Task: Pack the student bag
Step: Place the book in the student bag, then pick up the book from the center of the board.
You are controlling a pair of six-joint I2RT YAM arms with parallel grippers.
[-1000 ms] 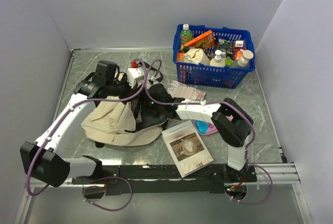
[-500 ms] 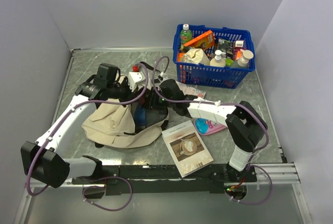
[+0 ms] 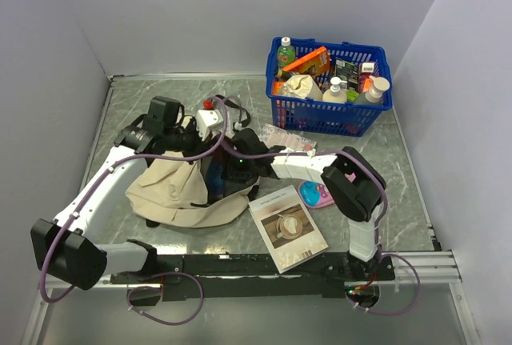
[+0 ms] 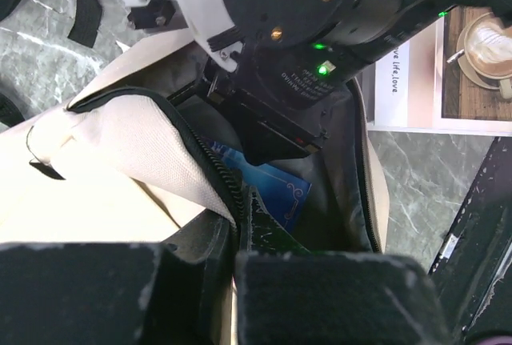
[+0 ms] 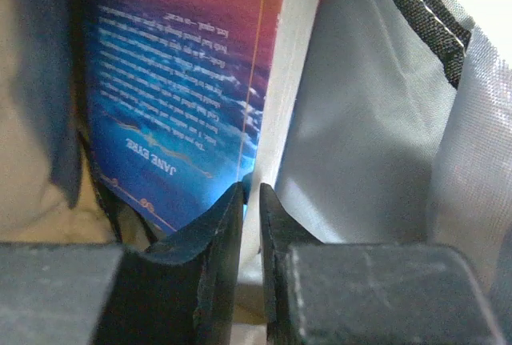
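Now the right end effector [image 5: 250,201] sits lower inside the bag [image 3: 172,193] than half a second ago. Its jaws have narrowed to a slit at the edge of the blue book [image 5: 176,97]; whether they pinch it is unclear. The left end effector [image 4: 238,229] stays clamped on the bag's zipper rim, left of the middle of the worktop [image 3: 128,97].

We find the student bag [image 3: 164,189] left of centre on the counter [image 3: 408,177], a book [image 4: 276,189] inside; basket [image 3: 320,118] behind right, booklet [image 3: 286,227] front right.
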